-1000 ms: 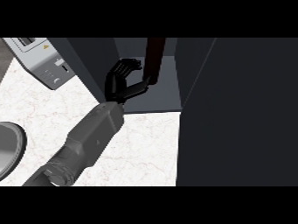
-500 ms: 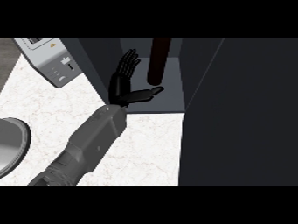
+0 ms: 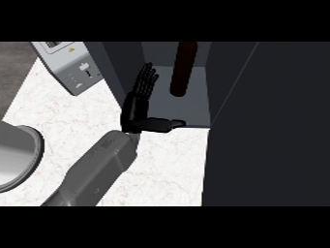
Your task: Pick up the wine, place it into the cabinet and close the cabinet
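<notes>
**One robot hand open at the cabinet mouth; wine inside**

1. Robot hand. Only the left robot hand (image 3: pixel 134 109) is in view. Its grey forearm (image 3: pixel 96 169) enters from the lower edge and runs up and to the right. The fingers (image 3: pixel 146 80) are straight and held apart from the thumb (image 3: pixel 164 123), which sticks out to the right along the front edge of the cabinet floor. The hand holds nothing. The right robot hand does not show.

2. Wine. The wine (image 3: pixel 184 68) is a dark reddish bottle standing inside the cabinet (image 3: pixel 196 104), on its grey floor and towards the back. Its top is cut off at the upper edge of the view. It sits to the right of the fingers, near them but with a clear gap; nothing touches it.

3. Cabinet. The cabinet is open, its interior exposed. A large dark panel (image 3: pixel 281 121) fills the right side of the view beside the opening; whether this is the door cannot be told.

4. Surroundings. The tabletop (image 3: pixel 53 111) is white and veined. A grey box (image 3: pixel 67 65) with a label and small controls stands at upper left, just beside the cabinet's left wall. A round grey dish (image 3: pixel 7 160) lies at the left edge, well apart from the hand.
</notes>
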`<move>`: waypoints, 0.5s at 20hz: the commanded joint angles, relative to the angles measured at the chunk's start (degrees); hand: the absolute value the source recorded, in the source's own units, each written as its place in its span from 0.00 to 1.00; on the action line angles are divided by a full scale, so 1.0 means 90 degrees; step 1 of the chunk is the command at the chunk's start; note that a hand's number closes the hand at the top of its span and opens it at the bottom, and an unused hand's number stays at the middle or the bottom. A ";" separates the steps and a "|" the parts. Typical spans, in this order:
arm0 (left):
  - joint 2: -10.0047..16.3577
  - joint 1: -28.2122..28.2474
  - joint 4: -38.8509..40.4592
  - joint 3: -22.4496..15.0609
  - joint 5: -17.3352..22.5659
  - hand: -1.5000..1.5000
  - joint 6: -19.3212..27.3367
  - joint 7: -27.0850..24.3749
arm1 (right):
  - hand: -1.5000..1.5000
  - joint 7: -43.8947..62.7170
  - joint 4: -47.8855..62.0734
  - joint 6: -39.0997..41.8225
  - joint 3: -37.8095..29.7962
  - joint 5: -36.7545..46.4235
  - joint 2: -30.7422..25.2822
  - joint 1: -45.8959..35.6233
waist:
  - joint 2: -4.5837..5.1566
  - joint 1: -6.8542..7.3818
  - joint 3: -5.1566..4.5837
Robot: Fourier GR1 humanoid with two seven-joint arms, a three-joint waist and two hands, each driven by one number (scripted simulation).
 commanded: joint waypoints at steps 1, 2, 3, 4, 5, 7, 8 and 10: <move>0.0701 0.0863 -0.1862 -0.0426 -0.0226 0.00 0.0263 0.0611 | 0.00 -0.0080 0.0166 0.0006 0.0019 0.0092 0.0018 -0.0049 | -0.0043 0.0127 0.0019; 0.0856 0.1020 -0.2374 -0.0495 -0.0230 0.00 0.0432 0.0906 | 0.00 -0.0065 0.0175 -0.0027 -0.0069 0.0071 -0.0010 -0.0101 | -0.0037 0.0111 0.0019; 0.0972 0.1278 -0.2766 -0.0509 -0.0325 0.00 0.0477 0.0905 | 0.00 0.0115 -0.0050 -0.0137 0.0310 0.0191 0.0156 -0.0113 | -0.0007 0.0025 0.0014; 0.1332 0.1474 -0.3279 -0.0550 -0.0267 0.00 0.0483 0.1191 | 0.00 -0.0089 -0.0017 0.0019 0.0212 0.0168 0.0100 0.0099 | -0.0025 0.0063 0.0018; 0.1372 0.1601 -0.3830 -0.0563 -0.0294 0.00 0.0705 0.1274 | 0.00 0.0239 -0.0196 -0.0105 0.0239 0.0086 0.0076 -0.0029 | -0.0022 0.0051 0.0016; 0.1515 0.2127 -0.4559 -0.0586 -0.0387 0.00 0.0952 0.1443 | 0.00 0.0391 -0.0261 -0.0205 0.0120 -0.0005 0.0028 -0.0213 | 0.0014 -0.0028 0.0013; 0.1591 0.2236 -0.5067 -0.0736 -0.0575 0.00 0.1376 0.1630 | 0.00 0.0090 -0.0073 -0.0180 0.0458 0.0443 0.0193 -0.0161 | 0.0012 -0.0011 0.0014; 0.1969 0.2742 -0.5826 -0.0700 -0.0610 0.00 0.1353 0.1752 | 0.00 -0.0125 -0.0002 -0.0064 0.0495 0.0574 0.0185 -0.0010 | 0.0018 -0.0027 0.0014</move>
